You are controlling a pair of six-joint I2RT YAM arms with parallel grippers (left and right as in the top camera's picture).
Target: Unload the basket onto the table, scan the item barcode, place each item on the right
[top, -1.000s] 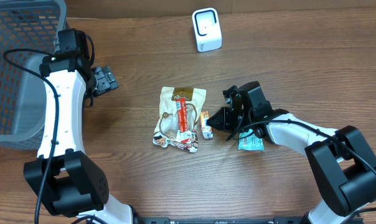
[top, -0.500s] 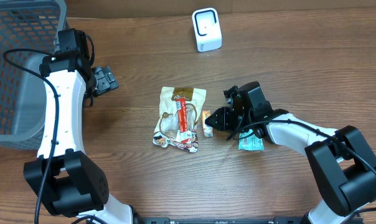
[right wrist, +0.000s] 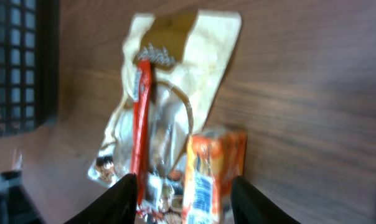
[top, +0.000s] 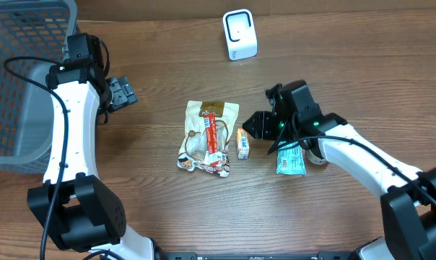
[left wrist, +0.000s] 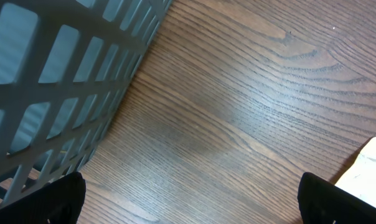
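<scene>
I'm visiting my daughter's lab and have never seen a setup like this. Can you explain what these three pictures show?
This is a robot: two white arms at a wooden table, each ending in a two-finger pincer. One picture looks down from above; the other two come from cameras on the wrists. The left pincer, beside a grey basket, is open and empty. The right pincer is open too and holds nothing; a small orange box lies just in front of it. Next to the box lie a snack bag and a teal packet. A white scanner stands farther back.
</scene>
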